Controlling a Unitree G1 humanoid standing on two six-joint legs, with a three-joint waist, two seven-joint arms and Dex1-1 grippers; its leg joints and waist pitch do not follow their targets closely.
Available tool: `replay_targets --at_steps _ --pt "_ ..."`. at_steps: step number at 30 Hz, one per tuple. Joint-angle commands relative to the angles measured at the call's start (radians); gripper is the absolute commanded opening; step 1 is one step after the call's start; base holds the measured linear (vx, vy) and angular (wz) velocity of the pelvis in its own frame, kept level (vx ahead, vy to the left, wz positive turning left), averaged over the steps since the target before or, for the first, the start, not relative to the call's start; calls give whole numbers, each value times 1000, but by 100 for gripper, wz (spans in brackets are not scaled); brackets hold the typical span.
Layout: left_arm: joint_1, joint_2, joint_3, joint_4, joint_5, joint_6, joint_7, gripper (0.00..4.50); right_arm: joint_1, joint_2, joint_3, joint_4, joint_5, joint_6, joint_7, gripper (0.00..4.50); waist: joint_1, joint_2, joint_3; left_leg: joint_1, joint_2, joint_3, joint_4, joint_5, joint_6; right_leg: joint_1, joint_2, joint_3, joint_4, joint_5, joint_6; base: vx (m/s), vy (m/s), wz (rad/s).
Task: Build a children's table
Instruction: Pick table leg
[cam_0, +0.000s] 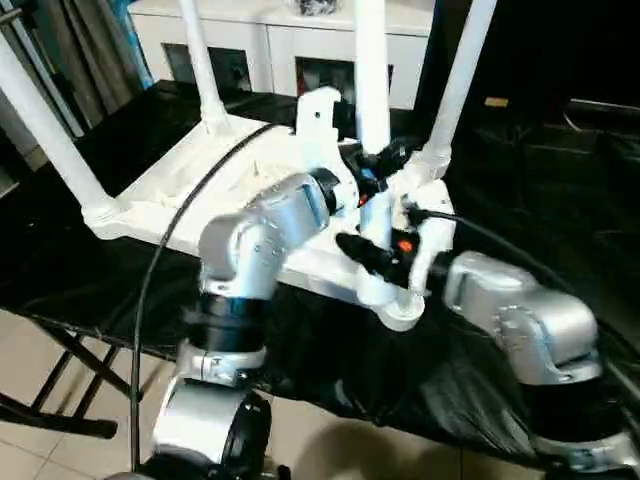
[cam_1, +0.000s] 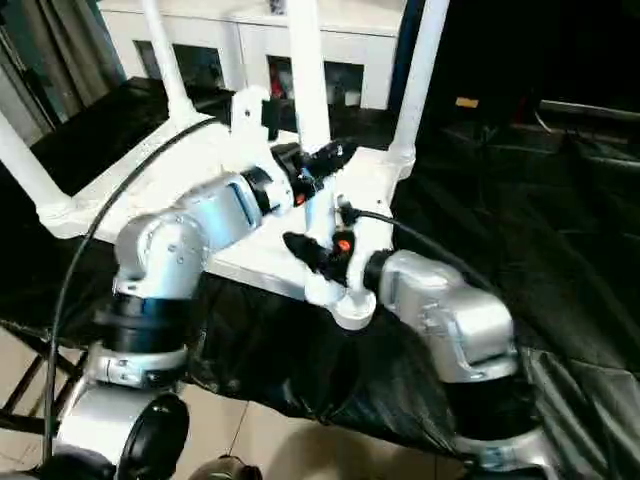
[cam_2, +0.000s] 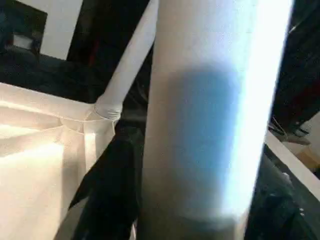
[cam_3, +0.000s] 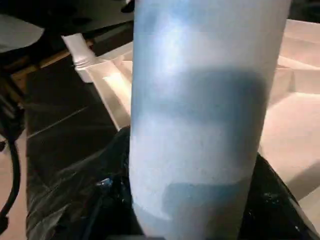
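The white tabletop lies upside down on a black-covered bench, ribbed underside up. Three white legs stand in its corner sockets: one at the left, one at the far left and one at the far right. A fourth leg stands upright over the near right corner socket. My left gripper is shut on this leg higher up. My right gripper is shut on it just above the socket. In both wrist views the leg sits close up; whether its foot is seated in the socket is hidden.
A white glass-doored cabinet stands behind the bench. The black cover spreads crumpled to the right and hangs over the near edge. A black cable loops over my left arm. The bench's folding legs stand on tiled floor at lower left.
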Motion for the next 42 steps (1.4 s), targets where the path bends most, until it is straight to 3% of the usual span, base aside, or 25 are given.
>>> replay_targets --at_steps 1,6,7,8,11,14,18,20,23,31,34,42 --pt "13 -16 52 26 28 -70 42 226 -24 19 8 -97 3 -14 -8 191 -3 -21 -82 16 58 -37 -69 -64 29 57 -74 64 -78 -213 -104 0 0 0" --pt "11 -13 59 26 19 -101 16 197 -24 26 8 -99 -7 -21 -16 191 -4 -20 -81 17 58 -37 -72 -85 16 58 -74 65 -80 -218 -96 0 0 0" --pt "14 14 37 22 -29 -103 -107 194 -28 25 -33 -84 35 -30 14 226 -3 -21 -81 17 57 -37 -72 -80 20 59 -76 65 -80 -213 -96 0 0 0" --pt "14 14 37 22 -29 -103 -107 192 -28 25 -33 -84 35 -30 14 247 -3 -21 -82 17 57 -36 -72 -80 21 59 -76 65 -79 -212 -97 0 0 0" --pt "14 53 14 24 -63 -89 -207 188 -29 -9 -64 -75 84 -18 82 263 -2 -19 -82 17 59 -36 -71 -86 26 58 -76 65 -75 -193 -106 0 0 0" --pt "3 99 8 32 -126 -51 -343 184 -23 -99 -75 -77 165 25 250 299 0 -17 -82 19 60 -35 -70 -82 34 59 -76 66 -72 -182 -119 0 0 0" --pt "-21 172 -16 57 -191 14 -555 184 -25 -230 -46 -65 216 53 473 328 5 -24 -81 16 56 -32 -66 -72 54 64 -77 65 -74 -202 -124 0 0 0" --pt "-25 192 -30 61 -203 32 -612 184 -32 -245 -45 -56 224 56 502 341 6 -21 -82 18 59 -34 -66 -69 58 62 -80 66 -72 -212 -130 0 0 0" --pt "-46 211 -19 66 -275 88 -704 184 -55 -274 -39 -26 247 63 567 348 3 -27 -83 17 59 -33 -65 -64 55 64 -81 64 -70 -213 -155 0 0 0" --pt "-60 226 -28 47 -362 126 -857 184 -81 -305 -7 7 290 85 687 355 6 -29 -80 20 62 -32 -66 -72 56 63 -82 65 -73 -244 -158 0 0 0" --pt "-60 231 -41 41 -364 133 -890 184 -83 -302 -2 11 306 97 713 355 7 -33 -82 20 62 -32 -65 -65 56 63 -82 66 -71 -236 -161 0 0 0" --pt "-70 246 -69 66 -340 124 -920 184 -93 -327 24 40 295 75 766 355 8 -31 -83 19 62 -32 -65 -60 48 64 -81 66 -69 -229 -160 0 0 0"
